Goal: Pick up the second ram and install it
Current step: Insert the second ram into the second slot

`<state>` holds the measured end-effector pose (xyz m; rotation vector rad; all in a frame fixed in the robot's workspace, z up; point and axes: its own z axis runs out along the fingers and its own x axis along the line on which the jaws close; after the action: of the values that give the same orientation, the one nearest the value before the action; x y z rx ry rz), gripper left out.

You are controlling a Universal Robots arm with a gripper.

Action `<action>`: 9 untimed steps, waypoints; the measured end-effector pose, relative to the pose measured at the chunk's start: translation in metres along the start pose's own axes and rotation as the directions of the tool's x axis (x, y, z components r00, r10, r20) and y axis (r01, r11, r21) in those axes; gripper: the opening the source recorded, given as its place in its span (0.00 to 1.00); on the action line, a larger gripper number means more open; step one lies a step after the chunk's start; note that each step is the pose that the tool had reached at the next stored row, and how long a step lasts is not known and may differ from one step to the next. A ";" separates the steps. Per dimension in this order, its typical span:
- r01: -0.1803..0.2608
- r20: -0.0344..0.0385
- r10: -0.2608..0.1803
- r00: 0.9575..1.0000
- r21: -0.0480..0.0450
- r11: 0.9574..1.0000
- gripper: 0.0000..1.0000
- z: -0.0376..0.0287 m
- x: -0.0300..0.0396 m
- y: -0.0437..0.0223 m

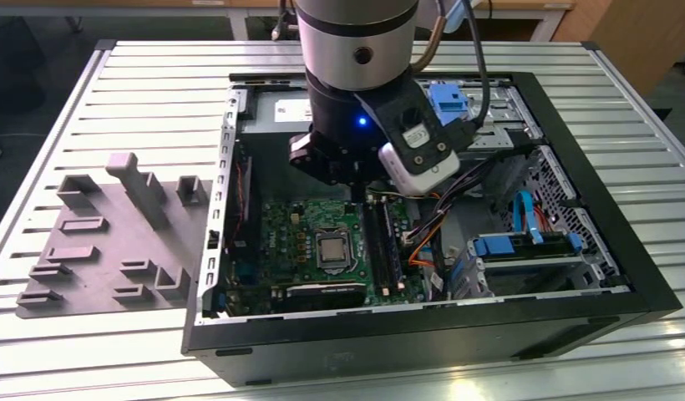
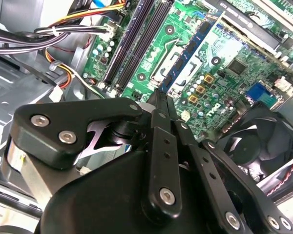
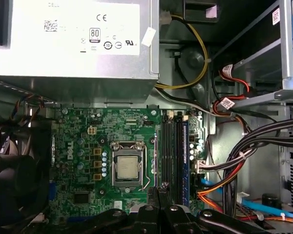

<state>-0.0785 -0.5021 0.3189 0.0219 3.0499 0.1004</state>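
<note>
**Stick in the jaws, not yet in a slot**

Jaws are pinched together on the end of the thin stick, their tips low over the green board [image 3: 78,146] inside the computer case [image 1: 432,334]. Just below the tips and running away from them, the second ram [image 1: 378,242] hangs above the board beside the long black slots. Pick-up looks done. The stick is not yet pressed home. The grey tray [image 1: 98,251] lies well aside on the worktop [image 1: 153,83].
</note>
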 end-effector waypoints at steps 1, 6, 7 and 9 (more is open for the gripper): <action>-0.006 0.000 0.006 1.000 0.001 1.000 0.11 0.0000 0.0000 0.0000; -0.033 0.002 0.033 0.999 0.003 0.999 0.11 0.0000 0.0000 0.0000; -0.033 0.002 0.033 0.999 0.003 0.999 0.11 0.0000 0.0000 0.0000; -0.033 0.002 0.033 0.999 0.003 0.999 0.11 0.0000 0.0000 0.0000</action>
<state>-0.0785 -0.5022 0.3190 0.0724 3.0482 0.0979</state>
